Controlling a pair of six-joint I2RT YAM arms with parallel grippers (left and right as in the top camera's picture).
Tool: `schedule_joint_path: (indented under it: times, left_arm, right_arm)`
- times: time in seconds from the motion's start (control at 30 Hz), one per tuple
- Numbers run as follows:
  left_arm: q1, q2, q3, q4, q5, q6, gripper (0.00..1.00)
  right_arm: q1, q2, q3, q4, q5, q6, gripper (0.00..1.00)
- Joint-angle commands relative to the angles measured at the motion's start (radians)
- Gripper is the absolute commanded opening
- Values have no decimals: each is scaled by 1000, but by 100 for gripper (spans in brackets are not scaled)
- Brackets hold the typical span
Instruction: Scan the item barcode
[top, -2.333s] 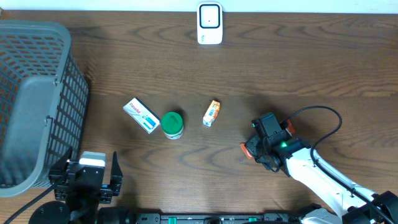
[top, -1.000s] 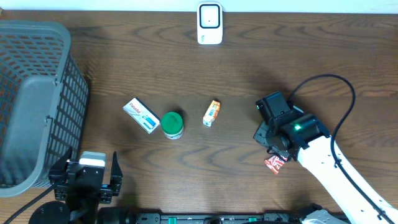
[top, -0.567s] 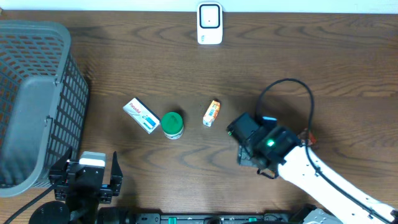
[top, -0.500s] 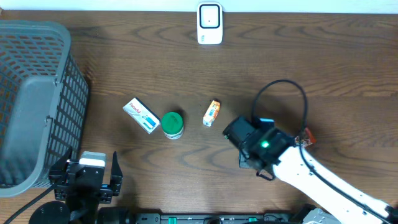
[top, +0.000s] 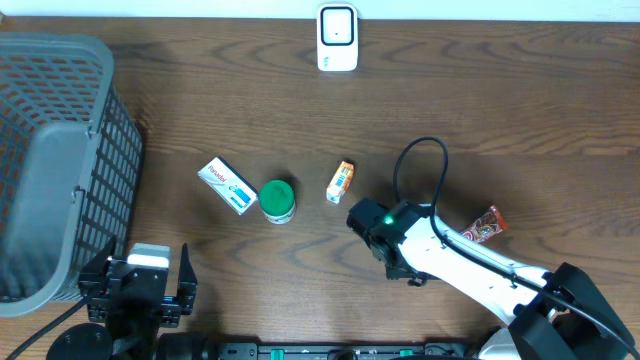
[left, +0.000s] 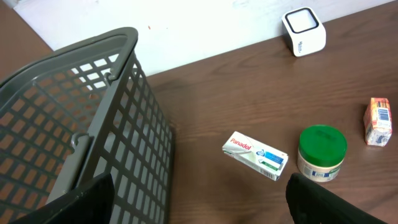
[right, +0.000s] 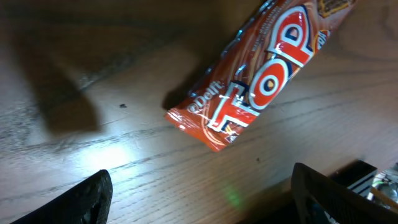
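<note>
Overhead — one each: basket (top: 112, 170), scanner (top: 337, 38), box (top: 227, 185), jar (top: 277, 200), carton (top: 341, 182), packet (top: 484, 224).

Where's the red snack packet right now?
Overhead, the red snack packet lies on the table at the right, beside the right arm and well right of the orange box. It also shows in the right wrist view.

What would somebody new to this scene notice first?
Probably the big gray basket filling the far left of the table. Next comes the bright red snack wrapper, lying flat at the right beside the white arm. A white scanner stands at the middle of the far edge.
</note>
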Motion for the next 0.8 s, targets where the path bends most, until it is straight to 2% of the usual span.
schedule_joint_path:
  times: [0.0, 0.1, 0.17, 0.37, 0.57, 0.77]
  left_arm:
    - [-3, 4, 0, 0, -2, -13, 86]
    - [-3, 4, 0, 0, -2, -13, 86]
    - [-3, 4, 0, -1, -2, -13, 86]
    - [-3, 4, 0, -1, -2, -13, 86]
    - [-3, 4, 0, -1, -2, -13, 86]
    - [-3, 4, 0, 0, -2, -13, 86]
  right_arm:
    - [-26, 3, 16, -21, 25, 16, 87]
    - [-64, 3, 14, -25, -40, 23, 91]
    - [-99, 3, 14, -10, -116, 49, 99]
    - [-193, -14, 17, 73, -296, 79, 99]
    - [-258, -183, 16, 69, -270, 87, 99]
    - [-408, -324, -23, 63, -282, 80, 99]
